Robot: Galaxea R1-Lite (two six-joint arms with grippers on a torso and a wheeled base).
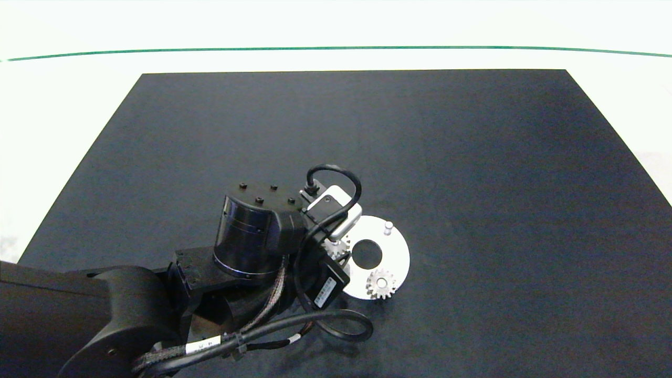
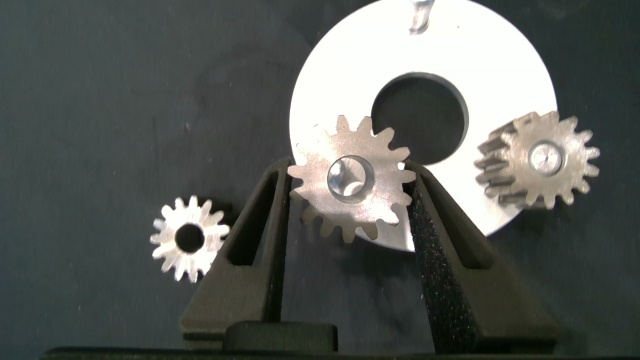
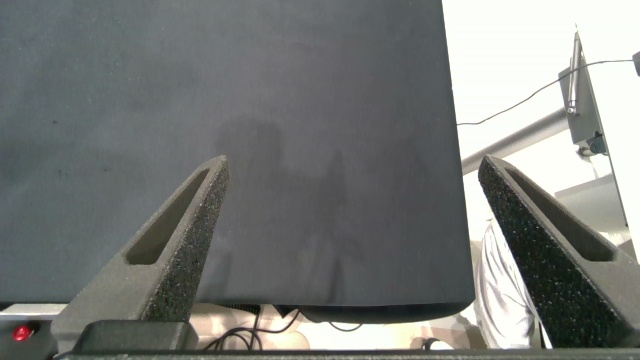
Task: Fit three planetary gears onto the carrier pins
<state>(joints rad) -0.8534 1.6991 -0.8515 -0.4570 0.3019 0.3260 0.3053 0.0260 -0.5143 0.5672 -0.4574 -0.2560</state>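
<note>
The left arm enters from the left side of the head view and reaches over the dark mat (image 1: 472,157) that covers the desk (image 1: 52,105). Its wrist sits over the left edge of the white disc (image 1: 396,257).

Left tool (image 2: 350,215): the two fingers are closed partway onto one planetary gear (image 2: 350,178), gripping it by its toothed flanks. The gear is held flat, centre hole facing the wrist camera, over the rim of the disc beside the large centre hole (image 2: 420,115). Whether this gear is already seated on a pin cannot be told; the pin below it is hidden.

A second gear (image 2: 538,160) sits on the disc near its rim, with the white tip of a pin visible in its centre hole. In the head view this gear (image 1: 381,284) lies on the near edge of the disc.

A third gear (image 2: 189,238) lies flat on the mat, off the disc and just beside the left tool's outer finger (image 2: 250,250). Its centre hole shows dark.

One bare carrier pin (image 1: 388,227) stands upright on the far side of the disc, carrying no gear.

Right tool (image 3: 350,230): the fingers are spread wide and hold nothing. It hangs above bare mat near the desk edge, well apart from the disc, and is out of the head view.
</note>
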